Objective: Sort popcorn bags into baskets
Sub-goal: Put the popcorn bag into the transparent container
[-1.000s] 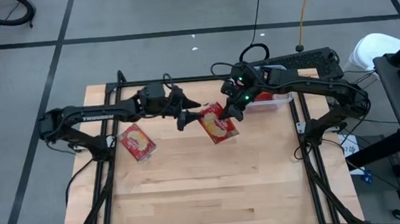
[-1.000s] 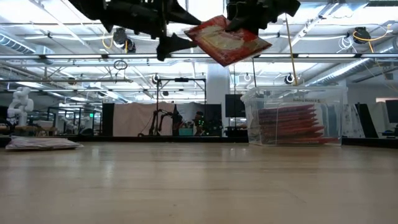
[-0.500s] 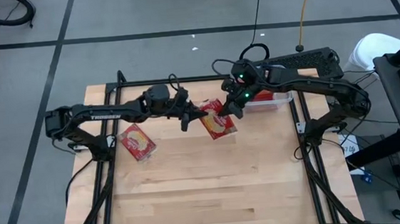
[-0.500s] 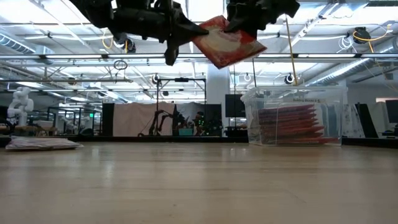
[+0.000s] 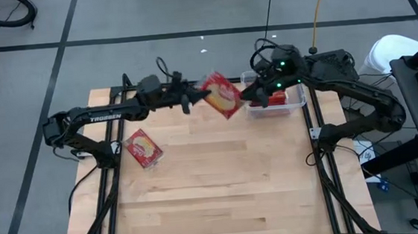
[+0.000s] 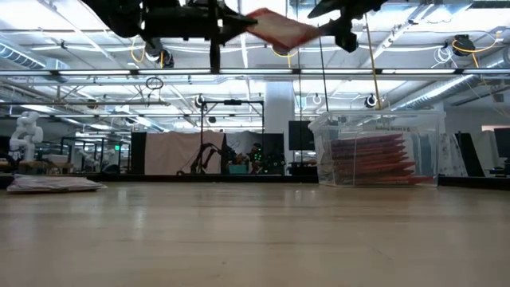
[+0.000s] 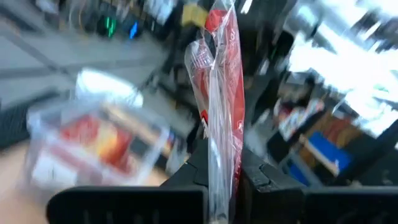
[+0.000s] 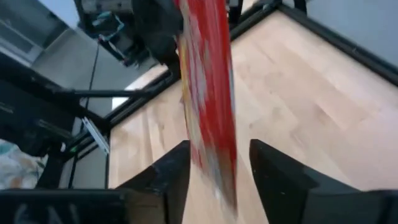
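A red popcorn bag [image 5: 221, 95] with a cream-yellow popcorn picture hangs in the air over the table's far middle. My left gripper [image 5: 195, 99] is shut on it from the left. My right gripper [image 5: 250, 93] stands open at the bag's right end, a finger on each side [image 8: 214, 155]; I cannot tell whether they touch. The clear basket [image 5: 298, 104] stands at the far right and has red packets [image 6: 370, 155] stacked inside. A second popcorn bag [image 5: 143, 148] lies flat on the table's left side. My left gripper pinches the bag's left edge [image 7: 216, 146] between its two fingers. The fingers come in level from the table's left. The bag is lifted clear and sticks out past the fingertips toward the right, standing on edge at a slant.
The black frame rails [image 5: 114, 192] run along the table's left and right sides. Bare wood [image 5: 222, 191] fills the near half of the table. Cables [image 5: 269, 22] hang over the far edge behind the basket.
My left gripper, open a second ago, has shut on the bag's left edge. It has carried the bag up and toward the far edge. My right gripper has opened and drawn back toward the basket, rising. The bag, hanging slanted before, still hangs slanted.
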Robot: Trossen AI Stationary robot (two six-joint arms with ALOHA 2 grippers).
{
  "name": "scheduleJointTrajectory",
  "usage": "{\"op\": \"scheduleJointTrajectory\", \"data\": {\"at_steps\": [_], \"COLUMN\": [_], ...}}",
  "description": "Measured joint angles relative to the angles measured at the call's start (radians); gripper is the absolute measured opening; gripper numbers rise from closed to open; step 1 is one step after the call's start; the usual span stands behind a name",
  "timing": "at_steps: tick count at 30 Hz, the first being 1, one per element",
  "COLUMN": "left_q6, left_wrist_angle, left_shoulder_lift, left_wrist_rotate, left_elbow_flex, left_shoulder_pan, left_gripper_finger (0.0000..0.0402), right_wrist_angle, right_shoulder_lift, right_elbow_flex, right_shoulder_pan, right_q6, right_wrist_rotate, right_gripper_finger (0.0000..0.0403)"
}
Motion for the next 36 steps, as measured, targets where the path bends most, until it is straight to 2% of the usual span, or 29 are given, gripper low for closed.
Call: {"op": "scheduleJointTrajectory", "data": {"at_steps": [6, 11, 15, 19, 25, 36], "left_q6": [-0.068, -0.092, -0.092, -0.088, -0.052, -0.050], "left_wrist_angle": [0.195, 0.293, 0.347, 0.359, 0.360, 0.373], "left_shoulder_lift": [0.000, 0.000, -0.002, 0.000, 0.000, 0.000], "left_wrist_rotate": [-0.019, -0.116, -0.192, -0.243, -0.322, -0.378], "left_elbow_flex": [0.002, 0.002, 0.002, 0.002, 0.002, 0.002], "left_shoulder_pan": [0.051, 0.055, 0.031, 0.000, -0.035, -0.046], "left_gripper_finger": [0.0013, 0.0013, 0.0016, 0.0013, 0.0019, 0.0019], "right_wrist_angle": [0.125, 0.441, 0.691, 0.858, 0.974, 0.972], "right_shoulder_lift": [-0.087, -0.130, -0.130, -0.131, -0.131, -0.104], "right_elbow_flex": [-0.096, -0.221, -0.300, -0.340, -0.347, -0.347], "right_shoulder_pan": [-0.025, -0.026, -0.025, -0.025, -0.025, -0.025], "right_q6": [0.071, 0.234, 0.377, 0.404, 0.359, 0.380], "right_wrist_rotate": [0.001, 0.015, 0.105, 0.212, 0.266, 0.268], "right_gripper_finger": [0.0174, 0.0176, 0.0176, 0.0176, 0.0176, 0.0168]}}
